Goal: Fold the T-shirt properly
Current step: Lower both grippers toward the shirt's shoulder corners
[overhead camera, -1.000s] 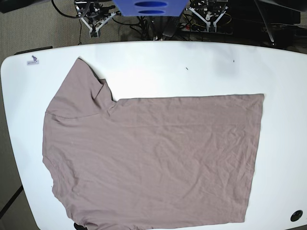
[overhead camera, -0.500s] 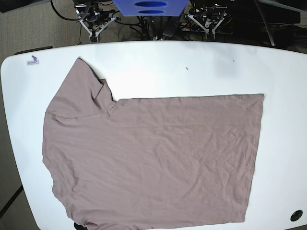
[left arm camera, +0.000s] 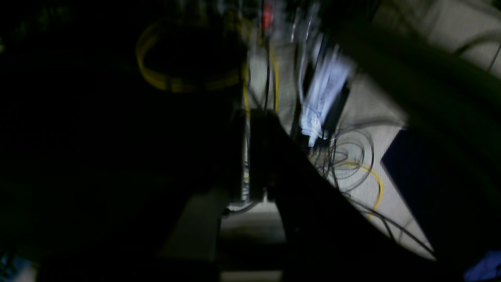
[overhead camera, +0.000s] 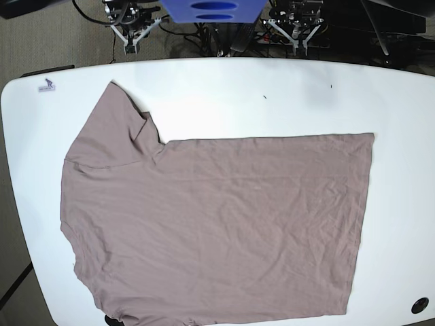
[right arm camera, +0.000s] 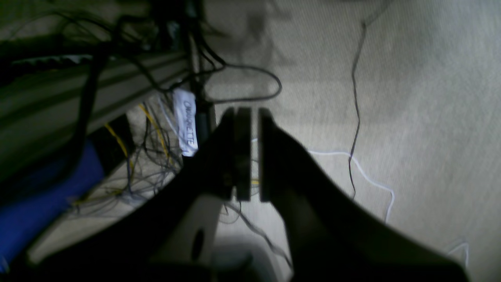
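The wrinkled taupe short-sleeved T-shirt is lying flat across the white oval table, one sleeve pointing to the far left corner. Both arms are hanging back behind the table: left gripper and right gripper clenched on nothing, over floor cables.

The T-shirt is a plain taupe, mauve-brown all over, with no print. The table under it is white, with a small pale label bearing a dark mark and a black round hole. The carpet past the right gripper is beige-grey, crossed by black and white cables. Left of that gripper's black fingers hangs a white tag with dark lettering; further left, something blue. Beyond the dark left gripper, yellow cables loop.
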You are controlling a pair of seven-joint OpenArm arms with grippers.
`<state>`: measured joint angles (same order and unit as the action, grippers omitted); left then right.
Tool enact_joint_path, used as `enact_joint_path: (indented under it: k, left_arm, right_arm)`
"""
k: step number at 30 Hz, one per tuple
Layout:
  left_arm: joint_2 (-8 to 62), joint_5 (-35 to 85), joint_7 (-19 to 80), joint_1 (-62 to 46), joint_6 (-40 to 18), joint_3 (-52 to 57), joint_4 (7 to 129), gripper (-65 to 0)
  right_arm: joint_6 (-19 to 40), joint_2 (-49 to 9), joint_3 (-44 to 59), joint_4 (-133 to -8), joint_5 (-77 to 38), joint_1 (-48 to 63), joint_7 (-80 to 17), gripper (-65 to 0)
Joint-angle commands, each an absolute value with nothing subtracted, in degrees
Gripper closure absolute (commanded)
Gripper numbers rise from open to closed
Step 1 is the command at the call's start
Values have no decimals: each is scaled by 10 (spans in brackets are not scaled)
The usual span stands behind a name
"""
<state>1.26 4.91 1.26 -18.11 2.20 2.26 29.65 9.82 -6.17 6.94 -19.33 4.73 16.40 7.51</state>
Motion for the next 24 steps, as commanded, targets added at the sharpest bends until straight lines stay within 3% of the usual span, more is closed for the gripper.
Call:
enact_joint_path:
  k: [1,12,20,24]
  left_arm:
    - [19,46,20,-204,25,22,322,-11]
    - [42,43,15,-271,26,21,401,-14]
    - [60,37,-46,-344,23,20,474,-10]
    - [70,40,-128,-396,22,21,557,-8]
  right_arm:
    - [95,-65,68,-219,47,188,73,-26]
    - [98,-63,62,-339,45,275,74,-28]
    - [99,-69,59,-444,44,348,90,-26]
    - [100,-68,64,-550,46,417,153,-25]
